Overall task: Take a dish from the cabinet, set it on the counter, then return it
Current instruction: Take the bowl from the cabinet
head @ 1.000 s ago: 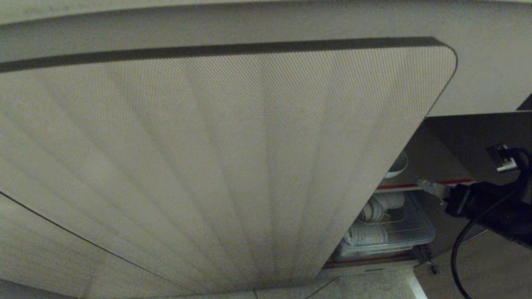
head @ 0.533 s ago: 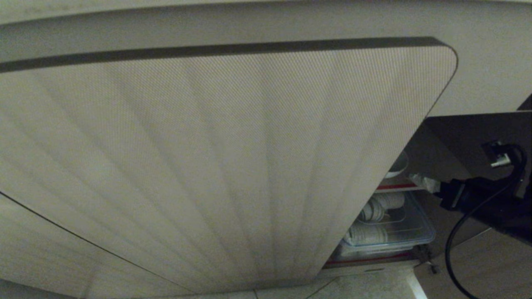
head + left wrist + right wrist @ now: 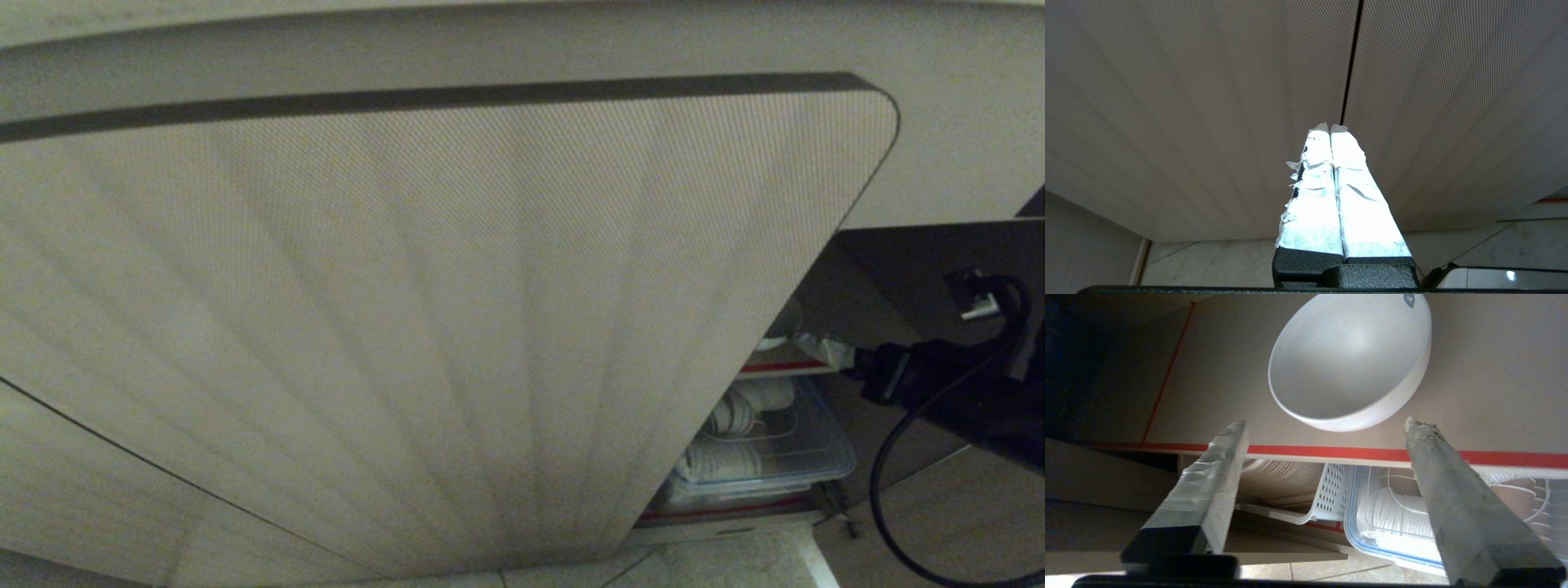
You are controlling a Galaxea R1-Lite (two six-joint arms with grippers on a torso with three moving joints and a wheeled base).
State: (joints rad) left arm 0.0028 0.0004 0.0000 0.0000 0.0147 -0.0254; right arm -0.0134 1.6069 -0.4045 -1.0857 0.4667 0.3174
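The dish (image 3: 1349, 363), a small white bowl with a blue-grey logo near its rim, stands on the cabinet's brown shelf (image 3: 1486, 396) behind its red front edge. My right gripper (image 3: 1327, 424) is open just in front of that edge, one finger on either side of the dish's near rim, apart from it. In the head view only a sliver of the dish (image 3: 782, 325) shows past the cabinet's fluted door (image 3: 449, 327), with the right gripper (image 3: 826, 349) beside it. My left gripper (image 3: 1331, 127) is shut and empty, facing closed fluted doors. The counter's top is out of view.
Below the shelf sit a clear blue-rimmed bin (image 3: 1392, 522) of white ware and a white perforated basket (image 3: 1331, 490). A closed door (image 3: 735, 367) crowds the opening's left side. The right arm's black cable (image 3: 890, 465) loops down toward the tiled floor (image 3: 735, 563).
The right arm has moved a little left and up in the head view, closer to the shelf and the dish. The left arm and the doors have not moved.
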